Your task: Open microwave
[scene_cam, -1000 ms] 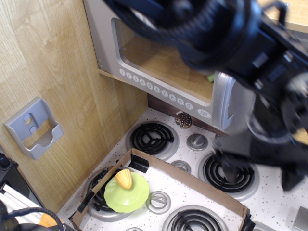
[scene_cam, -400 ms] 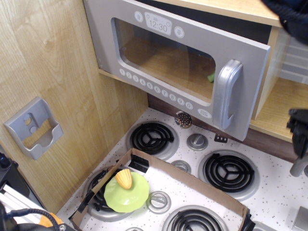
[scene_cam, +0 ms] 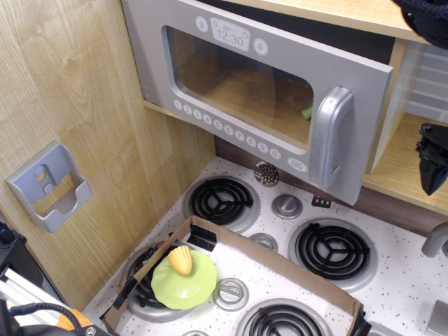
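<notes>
Already the pale-wood toy microwave, top centre, has its grey door ajar, so I judge the black gripper at the right edge, opening impossible to tell, should swing the chunky silver handle outward along its arc.

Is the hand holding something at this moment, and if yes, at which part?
Nothing is held. The hand sits at the right edge, apart from the microwave and its silver handle. The door stands ajar.
</notes>
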### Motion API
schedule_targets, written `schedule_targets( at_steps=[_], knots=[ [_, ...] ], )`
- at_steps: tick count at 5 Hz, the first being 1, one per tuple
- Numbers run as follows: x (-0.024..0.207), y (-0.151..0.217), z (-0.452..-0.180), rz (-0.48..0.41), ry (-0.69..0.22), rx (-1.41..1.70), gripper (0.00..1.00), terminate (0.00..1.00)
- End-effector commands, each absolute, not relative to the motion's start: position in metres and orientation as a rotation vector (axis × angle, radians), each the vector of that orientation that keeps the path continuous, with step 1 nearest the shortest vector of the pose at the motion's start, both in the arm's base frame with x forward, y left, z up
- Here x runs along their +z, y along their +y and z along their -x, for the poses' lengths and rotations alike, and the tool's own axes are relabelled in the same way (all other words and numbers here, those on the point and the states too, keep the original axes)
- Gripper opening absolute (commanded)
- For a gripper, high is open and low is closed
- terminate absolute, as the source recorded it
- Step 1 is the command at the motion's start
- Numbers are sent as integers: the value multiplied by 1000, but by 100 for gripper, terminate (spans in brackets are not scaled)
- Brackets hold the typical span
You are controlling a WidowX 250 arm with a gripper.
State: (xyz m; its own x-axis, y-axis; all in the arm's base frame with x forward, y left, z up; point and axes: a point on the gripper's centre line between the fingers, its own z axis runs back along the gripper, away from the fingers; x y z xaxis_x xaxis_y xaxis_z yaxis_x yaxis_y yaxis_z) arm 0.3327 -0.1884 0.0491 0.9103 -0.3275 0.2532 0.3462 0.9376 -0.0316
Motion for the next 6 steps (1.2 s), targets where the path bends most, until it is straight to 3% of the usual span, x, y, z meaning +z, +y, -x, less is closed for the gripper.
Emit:
schedule_targets(
  at_steps=[1, 2, 4, 6],
  knots=[
    [72, -155, -331, 16, -330, -481, 100, 0],
    [71, -143, -332, 16, -299, -513, 100, 0],
    [57, -137, -292, 5, -261, -323, 100, 0],
    [39, -112, -246, 69, -198, -97, 100, 0]
  ],
)
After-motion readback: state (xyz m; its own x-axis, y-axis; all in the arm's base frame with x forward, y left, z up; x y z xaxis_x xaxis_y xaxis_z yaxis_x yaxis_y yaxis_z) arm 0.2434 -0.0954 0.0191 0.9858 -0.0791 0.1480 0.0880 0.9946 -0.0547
